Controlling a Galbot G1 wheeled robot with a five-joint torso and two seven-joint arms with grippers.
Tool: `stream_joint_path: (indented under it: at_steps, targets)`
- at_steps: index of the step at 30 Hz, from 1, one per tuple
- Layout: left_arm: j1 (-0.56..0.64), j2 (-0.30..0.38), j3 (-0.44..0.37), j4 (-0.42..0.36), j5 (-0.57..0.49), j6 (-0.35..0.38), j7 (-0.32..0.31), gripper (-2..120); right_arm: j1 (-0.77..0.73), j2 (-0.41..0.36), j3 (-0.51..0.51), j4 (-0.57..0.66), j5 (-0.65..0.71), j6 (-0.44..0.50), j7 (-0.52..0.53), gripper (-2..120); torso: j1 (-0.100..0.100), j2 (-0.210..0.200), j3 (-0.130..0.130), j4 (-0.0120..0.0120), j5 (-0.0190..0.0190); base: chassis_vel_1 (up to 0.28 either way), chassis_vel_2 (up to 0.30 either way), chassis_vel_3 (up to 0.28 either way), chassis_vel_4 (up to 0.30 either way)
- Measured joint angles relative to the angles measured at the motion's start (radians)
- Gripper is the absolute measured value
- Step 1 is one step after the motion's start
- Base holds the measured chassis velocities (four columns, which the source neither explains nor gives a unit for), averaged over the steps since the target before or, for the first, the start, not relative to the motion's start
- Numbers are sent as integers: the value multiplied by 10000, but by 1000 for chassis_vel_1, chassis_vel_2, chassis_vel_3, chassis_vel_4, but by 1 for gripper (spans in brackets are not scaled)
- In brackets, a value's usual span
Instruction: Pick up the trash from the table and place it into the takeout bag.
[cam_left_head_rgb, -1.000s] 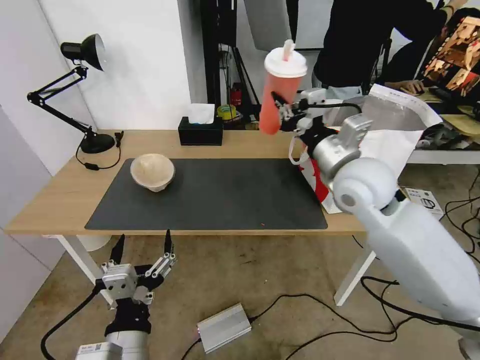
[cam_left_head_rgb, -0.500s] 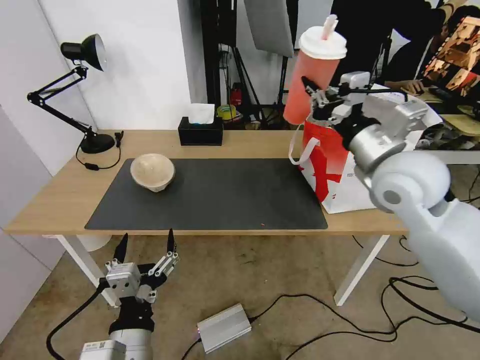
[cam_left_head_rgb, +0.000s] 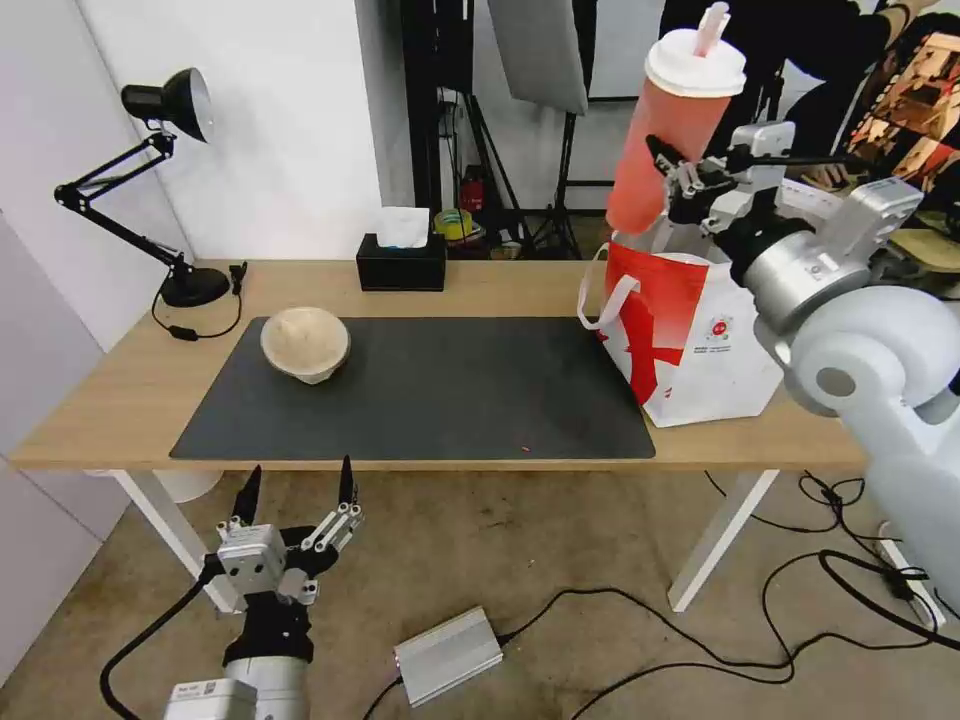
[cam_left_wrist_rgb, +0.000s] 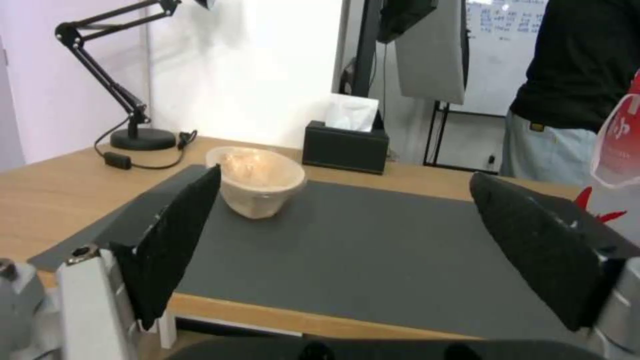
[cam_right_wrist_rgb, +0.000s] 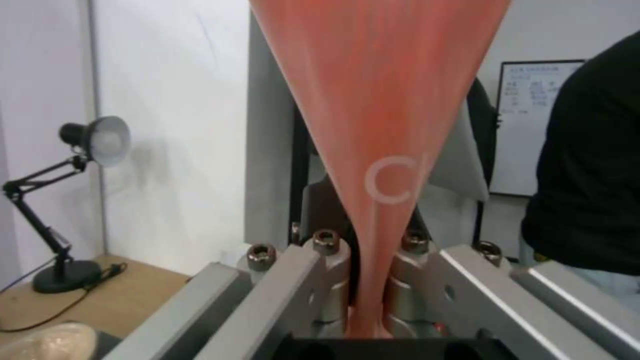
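Observation:
My right gripper (cam_left_head_rgb: 668, 172) is shut on the tall red cup (cam_left_head_rgb: 668, 140) with its white lid and straw, holding it tilted in the air above the open mouth of the white-and-red takeout bag (cam_left_head_rgb: 700, 340) at the table's right end. Up close the cup (cam_right_wrist_rgb: 380, 125) runs down between the right gripper's jaws. A beige paper-pulp bowl (cam_left_head_rgb: 305, 343) rests on the left part of the dark grey mat (cam_left_head_rgb: 440, 390); it also shows as the bowl (cam_left_wrist_rgb: 257, 180) in the left wrist view. My left gripper (cam_left_head_rgb: 295, 495) hangs open in front of the table's front edge, higher than the table top.
A black desk lamp (cam_left_head_rgb: 160, 190) stands at the table's back left and a black tissue box (cam_left_head_rgb: 402, 262) at the back middle. A silver box (cam_left_head_rgb: 447, 655) and cables lie on the floor. A person in black stands behind the bag.
My right arm has carried the red cup up and to the right, from over the table's back edge to above the bag. The left gripper has barely shifted.

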Motion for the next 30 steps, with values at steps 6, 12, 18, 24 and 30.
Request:
stream_joint_path:
  at_steps: [6,12,18,24,30]
  targets:
    - [36,1,-7,-22,5,-1,0,100,51,-88,48,-407,13,51,-15,2,0,0,0,0,0,0,0,0,0]
    - [68,2,-9,-54,9,-13,0,100,129,-81,49,-945,-47,91,-55,2,0,0,0,0,-1,0,0,0,0]
    - [85,3,-13,-89,12,-23,0,100,161,-68,49,-1475,-296,235,-233,2,0,0,0,0,0,0,0,0,0]
    - [127,4,-13,-117,12,-116,0,100,86,61,19,-2112,-534,311,-281,2,1,0,0,0,0,0,0,0,0]
    - [261,4,-53,-210,12,-200,0,100,129,214,-36,-2660,-802,323,-282,2,1,-1,0,0,0,0,0,0,0]
